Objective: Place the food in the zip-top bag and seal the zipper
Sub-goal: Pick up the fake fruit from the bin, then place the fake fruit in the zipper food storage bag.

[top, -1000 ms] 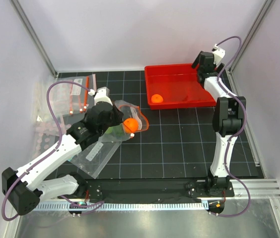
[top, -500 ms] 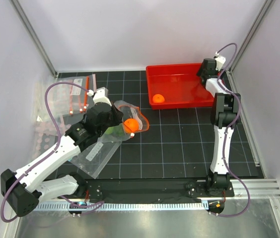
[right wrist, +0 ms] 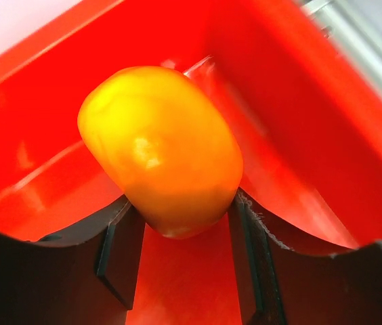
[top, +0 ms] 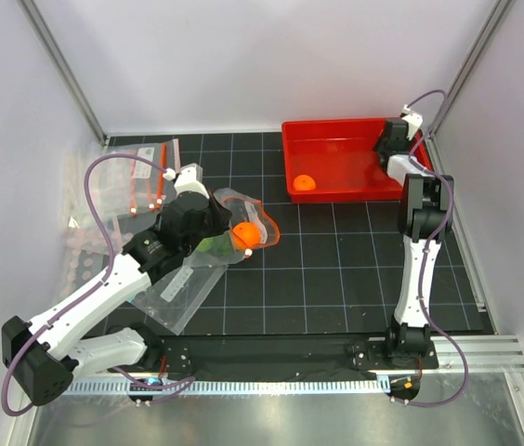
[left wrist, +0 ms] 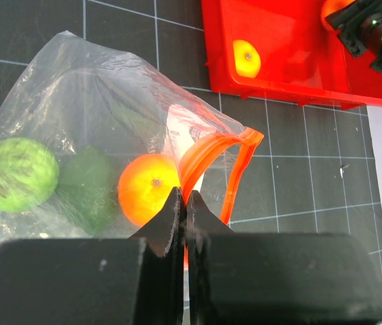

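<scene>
Zip-top bag point(left wrist: 69, 81): thin clear plastic film, wrinkled, with a faint sheen. Zipper point(left wrist: 208, 152): stiffer red-orange plastic, semi-gloss. Orange fruit point(right wrist: 160, 145): smooth, waxy-looking skin with bright highlights. Right gripper point(right wrist: 177, 230) fingers point(right wrist: 120, 254): matt black plastic. Tray point(right wrist: 35, 88): glossy red plastic, reflective. Light green fruit point(left wrist: 11, 172): bumpy, dull rind. Surface point(top: 336, 269): matt black mat with a pale printed grid.

We see a red tray point(top: 346, 160) at the far right of a black gridded mat point(top: 336, 269). Spare clear pouches point(top: 132, 181) lie stacked at the mat's left edge. A metal rail point(top: 485, 348) runs along the near side.
</scene>
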`<action>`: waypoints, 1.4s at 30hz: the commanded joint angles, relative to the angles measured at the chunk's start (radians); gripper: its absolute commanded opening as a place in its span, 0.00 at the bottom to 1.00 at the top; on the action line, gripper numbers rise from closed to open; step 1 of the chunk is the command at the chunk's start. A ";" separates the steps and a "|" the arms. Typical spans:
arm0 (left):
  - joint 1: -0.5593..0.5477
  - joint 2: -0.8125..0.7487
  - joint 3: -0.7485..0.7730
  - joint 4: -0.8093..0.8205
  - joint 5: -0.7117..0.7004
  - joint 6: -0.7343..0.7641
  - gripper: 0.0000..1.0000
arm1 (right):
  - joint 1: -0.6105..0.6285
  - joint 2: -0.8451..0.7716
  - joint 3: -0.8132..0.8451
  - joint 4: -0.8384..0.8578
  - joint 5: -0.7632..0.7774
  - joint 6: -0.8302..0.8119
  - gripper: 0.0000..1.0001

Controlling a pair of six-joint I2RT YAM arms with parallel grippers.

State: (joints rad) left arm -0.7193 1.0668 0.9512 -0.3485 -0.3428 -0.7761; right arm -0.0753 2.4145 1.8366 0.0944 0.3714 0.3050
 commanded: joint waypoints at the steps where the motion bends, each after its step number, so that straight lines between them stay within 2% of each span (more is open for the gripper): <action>1: 0.003 -0.018 0.000 0.059 0.010 -0.005 0.00 | 0.074 -0.182 -0.056 0.114 0.017 -0.070 0.36; 10: 0.003 -0.007 0.011 0.060 0.037 0.000 0.00 | 0.213 -0.516 -0.363 0.160 0.018 -0.072 0.34; 13: 0.003 -0.001 0.014 0.060 0.056 0.000 0.00 | 0.285 -0.624 -0.450 0.157 0.011 -0.072 0.31; 17: 0.003 0.001 0.026 0.051 0.067 0.008 0.00 | 0.442 -0.860 -0.609 0.134 0.055 -0.072 0.31; 21: 0.003 0.008 0.035 0.030 0.016 0.024 0.00 | 0.577 -1.055 -0.750 0.108 0.002 0.003 0.27; 27: 0.003 0.021 0.060 -0.004 -0.024 0.044 0.00 | 0.681 -1.245 -0.882 0.039 -0.135 0.060 0.25; 33: 0.004 0.015 0.066 -0.018 -0.048 0.054 0.00 | 0.815 -1.307 -0.973 0.039 -0.190 0.082 0.25; 42: 0.003 0.021 0.067 -0.021 -0.058 0.057 0.01 | 0.946 -1.203 -1.004 0.114 -0.197 0.025 0.25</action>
State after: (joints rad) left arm -0.7197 1.0893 0.9779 -0.3862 -0.3721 -0.7288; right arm 0.8364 1.1915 0.8337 0.1436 0.1787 0.3531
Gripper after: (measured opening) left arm 0.015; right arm 0.541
